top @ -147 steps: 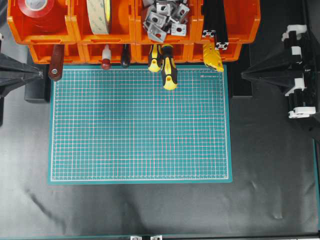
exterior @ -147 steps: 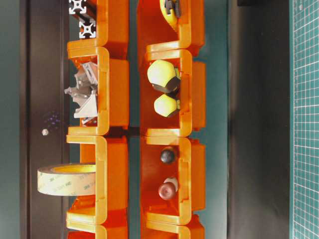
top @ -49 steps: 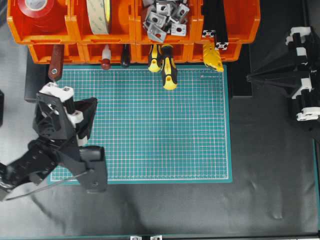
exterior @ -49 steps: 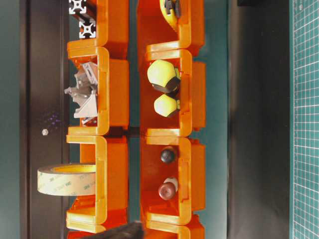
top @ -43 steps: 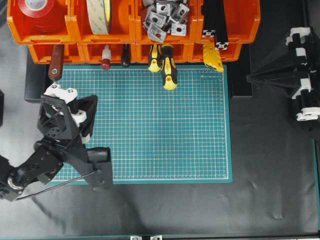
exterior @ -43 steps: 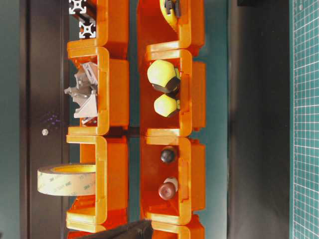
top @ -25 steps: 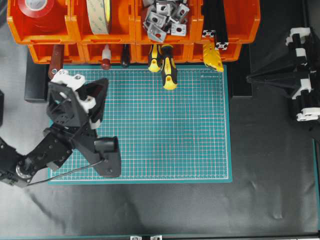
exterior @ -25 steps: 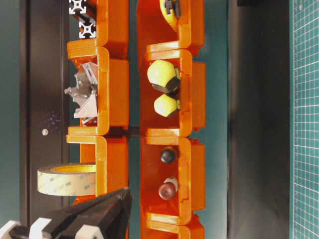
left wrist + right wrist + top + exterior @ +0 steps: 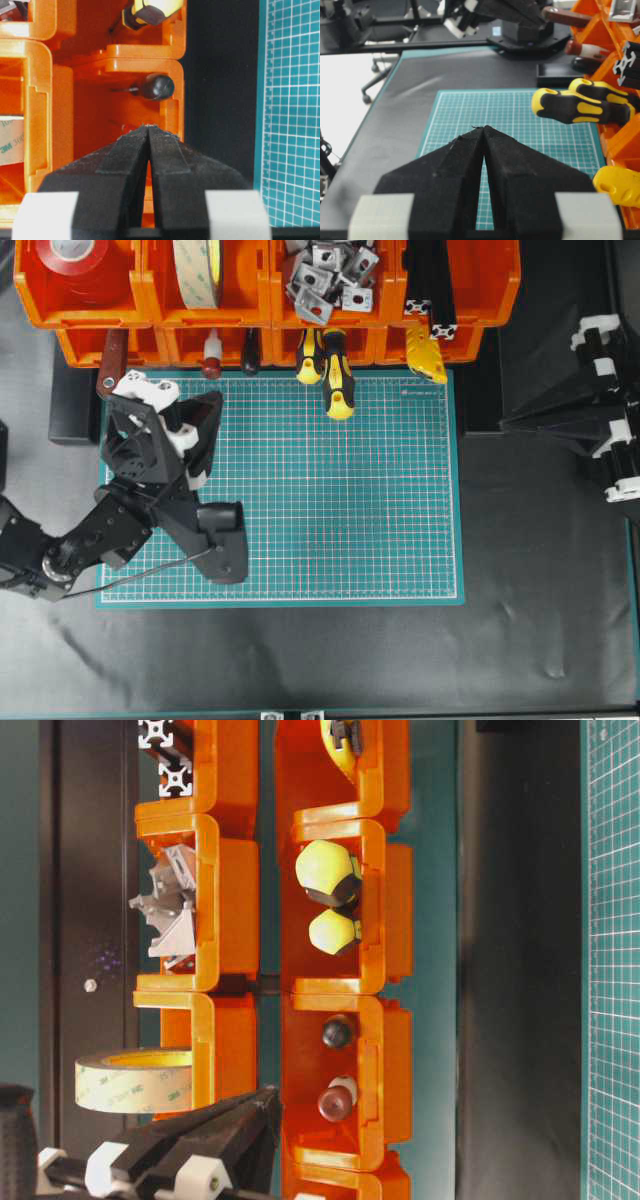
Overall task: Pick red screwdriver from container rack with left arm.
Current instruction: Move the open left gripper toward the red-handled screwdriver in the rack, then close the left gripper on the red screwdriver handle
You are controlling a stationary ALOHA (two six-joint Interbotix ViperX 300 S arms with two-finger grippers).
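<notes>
The red screwdriver (image 9: 211, 355) pokes out of a lower bin of the orange container rack (image 9: 90, 310), its dark red cap (image 9: 336, 1101) facing the mat. My left gripper (image 9: 214, 401) is shut and empty. It hovers over the mat's top left corner, just short of that cap and pointing at it. In the table-level view its tips (image 9: 272, 1098) sit beside the bin (image 9: 235, 900). In the left wrist view the shut fingers (image 9: 149, 126) cover the screwdriver. My right gripper (image 9: 483, 128) is shut and empty at the far right (image 9: 505, 423). From there the red screwdriver (image 9: 582, 49) shows across the mat.
A black-capped tool (image 9: 159, 86) shares the bin. Two yellow-and-black screwdrivers (image 9: 335, 375) stick out onto the green cutting mat (image 9: 330, 500). A dark red flat handle (image 9: 110, 365) hangs left of the left gripper. Upper bins hold tape rolls (image 9: 197, 270) and metal brackets (image 9: 325, 275).
The left arm has swung down and to the right over the mat, bringing its shut gripper close to the bin with the red screwdriver. The right arm shifted slightly.
</notes>
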